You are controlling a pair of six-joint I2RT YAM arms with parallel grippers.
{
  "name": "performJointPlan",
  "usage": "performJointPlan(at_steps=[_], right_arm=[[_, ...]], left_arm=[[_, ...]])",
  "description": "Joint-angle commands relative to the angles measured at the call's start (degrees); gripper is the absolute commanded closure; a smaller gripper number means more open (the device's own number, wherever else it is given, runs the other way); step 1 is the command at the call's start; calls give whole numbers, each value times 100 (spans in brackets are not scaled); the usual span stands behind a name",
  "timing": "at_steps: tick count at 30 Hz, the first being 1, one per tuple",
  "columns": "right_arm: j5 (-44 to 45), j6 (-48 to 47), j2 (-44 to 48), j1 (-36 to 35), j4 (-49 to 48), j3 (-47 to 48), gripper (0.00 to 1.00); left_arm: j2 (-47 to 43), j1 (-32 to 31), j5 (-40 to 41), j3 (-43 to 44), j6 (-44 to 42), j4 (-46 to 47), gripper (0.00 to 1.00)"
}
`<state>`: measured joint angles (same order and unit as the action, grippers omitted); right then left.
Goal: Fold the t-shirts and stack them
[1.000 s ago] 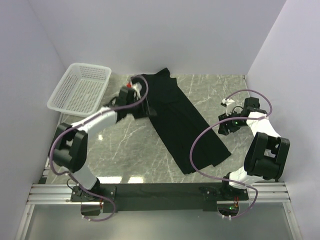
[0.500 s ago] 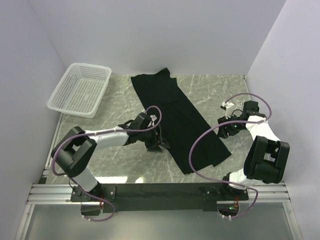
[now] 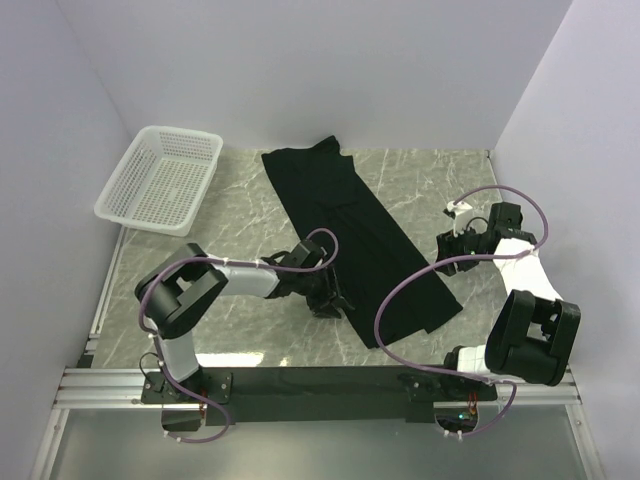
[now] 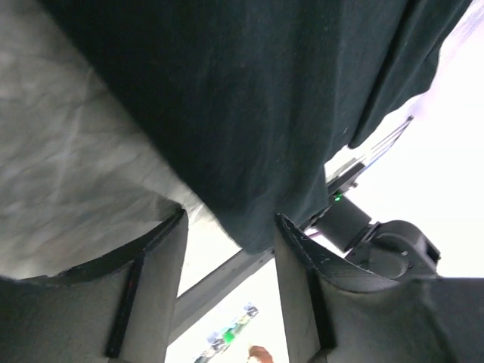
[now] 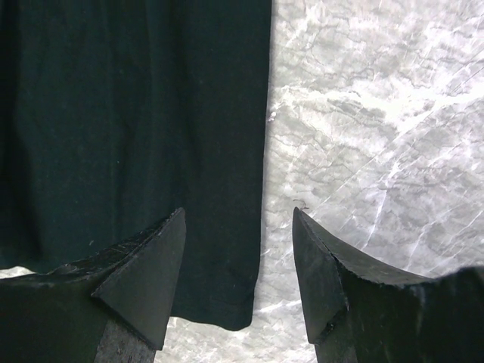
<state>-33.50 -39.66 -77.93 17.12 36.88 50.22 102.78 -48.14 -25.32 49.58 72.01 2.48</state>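
Left tool (image 4: 230,213) now at near hem of t-shirt (image 3: 350,225), agape, empty; right tool (image 5: 238,215) likewise, over right edge.

- Top view: bright, even overhead light and sharp focus; pale glints on the table (image 3: 430,190), faint soft shadows.
- Left wrist view: right side blown out white; the shirt (image 4: 227,98) is near-featureless black.
- Right wrist view: sharp marble with mild sheen; foreground slightly soft.
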Motion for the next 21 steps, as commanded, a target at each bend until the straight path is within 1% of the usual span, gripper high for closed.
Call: performJointPlan(at_steps=[1,3,4,5,6,7,9,10,12,13,14,18,21], right_arm=[[-175,73,252,-16,-85,-29,35],[-184,55,296,-8,-67,-47,35],[-192,46,305,1,-67,-64,35],[-192,3,322,1,-24,-73,35],[-184,-7,348,10,-15,-82,35],[-192,-24,375,10,3,-100,35],[-210,-59,463,45,12,-117,35],[-219,-68,489,54,29,-117,35],[-210,-112,533,72,82,-135,35],[-210,-121,559,72,100,-135,35],[-219,-147,594,72,108,-161,35],[-228,-217,639,80,126,-223,35],[-219,-314,595,72,196,-240,35]], left_arm=[[241,-204,360,182,437,359,45],[356,-275,553,280,524,271,46],[478,-327,581,315,577,288,50],[514,-345,616,315,612,358,50],[550,-363,677,324,621,350,53],[602,-398,704,324,621,341,61],[594,-398,748,298,543,271,70],[489,-407,800,219,516,236,80],[348,-398,862,166,420,-18,88],[182,-389,914,140,263,-176,98],[102,-380,1011,87,165,-300,99],[-476,-249,1099,-255,-300,-941,99],[-924,-21,1126,-624,-581,-1416,99]])
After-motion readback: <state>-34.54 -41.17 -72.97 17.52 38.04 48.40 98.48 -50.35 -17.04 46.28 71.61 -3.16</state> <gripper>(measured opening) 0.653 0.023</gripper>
